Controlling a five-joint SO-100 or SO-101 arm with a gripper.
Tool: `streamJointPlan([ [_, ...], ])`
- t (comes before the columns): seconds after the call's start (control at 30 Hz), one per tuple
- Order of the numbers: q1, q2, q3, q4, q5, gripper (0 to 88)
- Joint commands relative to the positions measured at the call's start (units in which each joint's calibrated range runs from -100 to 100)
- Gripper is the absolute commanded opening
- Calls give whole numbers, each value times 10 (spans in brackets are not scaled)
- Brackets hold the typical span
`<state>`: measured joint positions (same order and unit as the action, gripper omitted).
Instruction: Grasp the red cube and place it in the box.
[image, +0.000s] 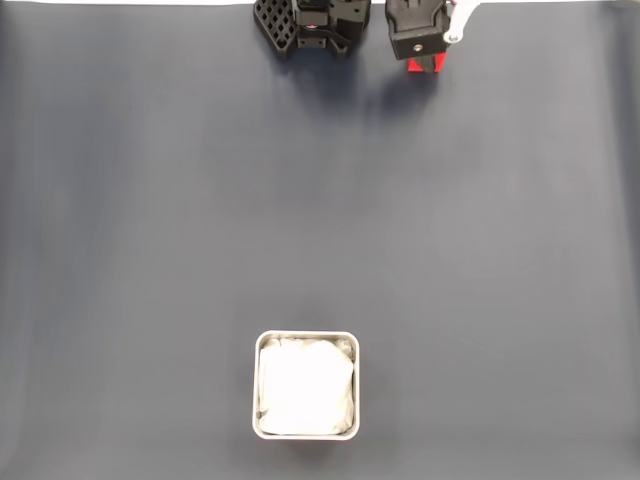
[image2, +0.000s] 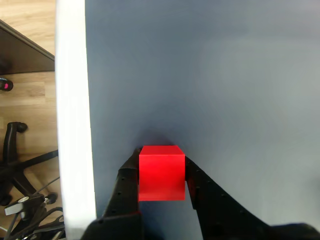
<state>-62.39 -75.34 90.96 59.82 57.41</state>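
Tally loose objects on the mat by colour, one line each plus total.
Red: 1, the red cube, sitting between the fingers of the gripper at the mat's far edge in the fixed view.
Silver: 1, the box, white lining inside, no cube in it.
Total: 2

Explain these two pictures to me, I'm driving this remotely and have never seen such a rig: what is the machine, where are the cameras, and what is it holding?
The machine is a small robot arm with a two-finger gripper. The fixed view looks straight down on a dark mat; the arm's black parts sit at the top edge. The wrist view comes from a camera riding on the arm, looking along its fingers. There the red cube sits between the two black fingers, which press its sides. In the fixed view, the cube peeks out under the gripper. The box, a silver tin with white lining, stands near the bottom edge, far from the cube.
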Motion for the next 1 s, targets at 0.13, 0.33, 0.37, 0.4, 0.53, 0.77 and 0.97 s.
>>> streamJointPlan([
  [0.13, 0, 26, -61, -4, -17, 62],
  [0.33, 7, 39, -111, 7, -21, 60],
  [0.37, 11, 42, -120, 9, -21, 59],
  [0.4, 15, 45, -129, 10, -21, 59],
  [0.53, 36, 52, -158, 12, -18, 55],
  [0.77, 70, 74, -213, 21, -19, 51],
  [0.97, 97, 99, -261, 23, -26, 51],
])
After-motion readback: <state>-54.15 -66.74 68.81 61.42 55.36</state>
